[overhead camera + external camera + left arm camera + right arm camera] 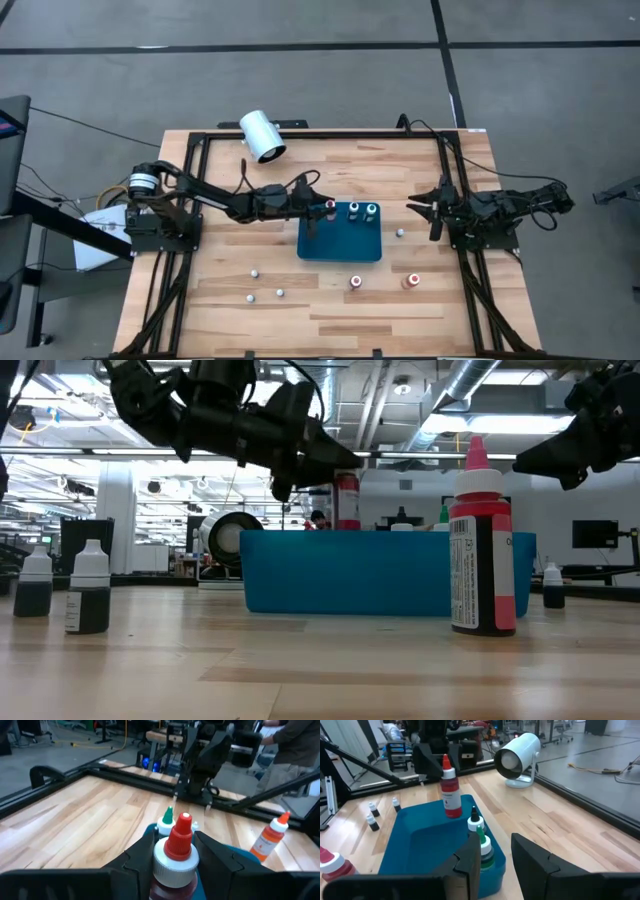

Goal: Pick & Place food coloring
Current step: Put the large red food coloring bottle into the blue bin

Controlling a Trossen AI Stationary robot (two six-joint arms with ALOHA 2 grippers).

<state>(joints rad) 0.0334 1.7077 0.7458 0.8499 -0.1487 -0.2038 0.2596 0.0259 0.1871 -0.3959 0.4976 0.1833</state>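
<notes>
Your left gripper clasps the upright red food coloring bottle over the blue tray's rear-left corner; release point lies directly below. Right gripper waits empty, jaws apart.

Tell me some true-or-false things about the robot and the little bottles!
1. The left gripper holds a red bottle over the blue tray. True.
2. The tray holds no bottles. False: two stand at its far edge.
3. The right gripper holds a bottle. False: nothing sits between its fingers.
4. A red bottle and another bottle stand on the table near the tray. True.
5. The white cylinder sits inside the tray. False: it lies on the table's far side.
</notes>
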